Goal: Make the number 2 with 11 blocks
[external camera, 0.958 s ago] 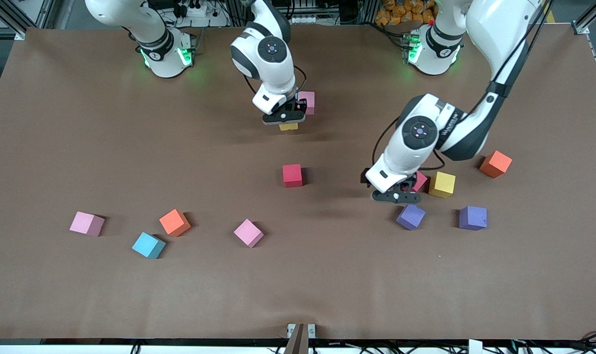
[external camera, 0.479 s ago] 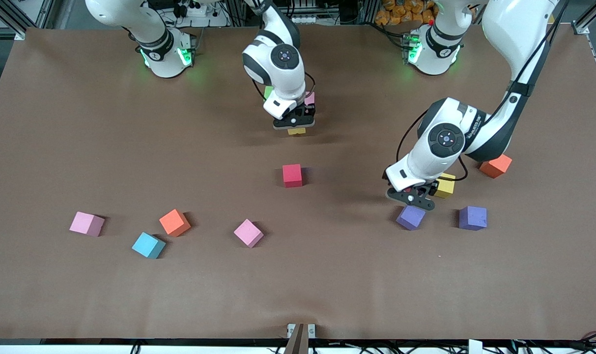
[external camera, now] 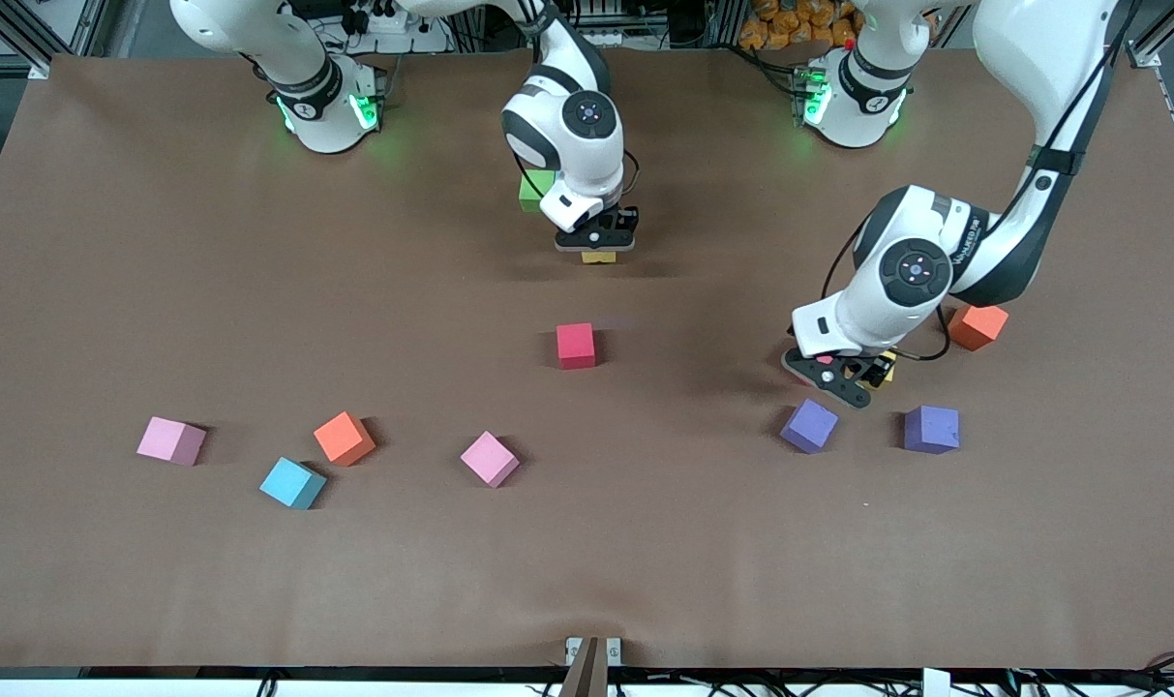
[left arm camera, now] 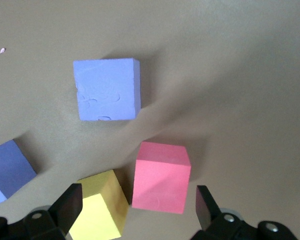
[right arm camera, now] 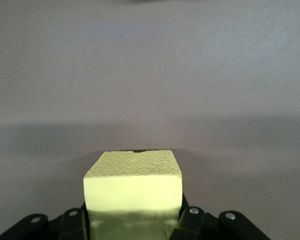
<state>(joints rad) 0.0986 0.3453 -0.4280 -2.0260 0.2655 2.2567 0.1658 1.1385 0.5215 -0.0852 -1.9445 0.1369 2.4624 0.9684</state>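
The blocks lie scattered over the brown table (external camera: 161, 242); clock bearings take twelve as toward the robots' bases in the front view.

1. Held yellow block (external camera: 599, 257) (right arm camera: 132, 185): clamped between the closed fingers of the right gripper (external camera: 596, 242) (right arm camera: 132, 225), over bare table at about four o'clock of the green block (external camera: 529, 191), which sits close to the bases and is partly hidden by the right arm.
2. Red block (external camera: 576, 346): alone near the table's middle, at six o'clock of the held yellow block and well apart from it.
3. Left gripper (external camera: 843, 382) (left arm camera: 137, 200): fingers spread wide, high over a cluster toward the left arm's end. The bright pink block (left arm camera: 161, 177) lies between the fingers; the second yellow block (external camera: 884, 368) (left arm camera: 100, 210) is just beside it, tilted askew, close to one finger.
4. Near purple block (external camera: 808, 425) (left arm camera: 107, 89): at six o'clock of the left gripper. Outer purple block (external camera: 931, 429) (left arm camera: 7, 167): at three o'clock of the near one. Outer orange block (external camera: 976, 326): at two o'clock of the left gripper.
5. Toward the right arm's end, a loose row: pale pink block (external camera: 169, 440), light blue block (external camera: 292, 483), inner orange block (external camera: 344, 438), mid pink block (external camera: 490, 458). The light blue one is nearest the front camera
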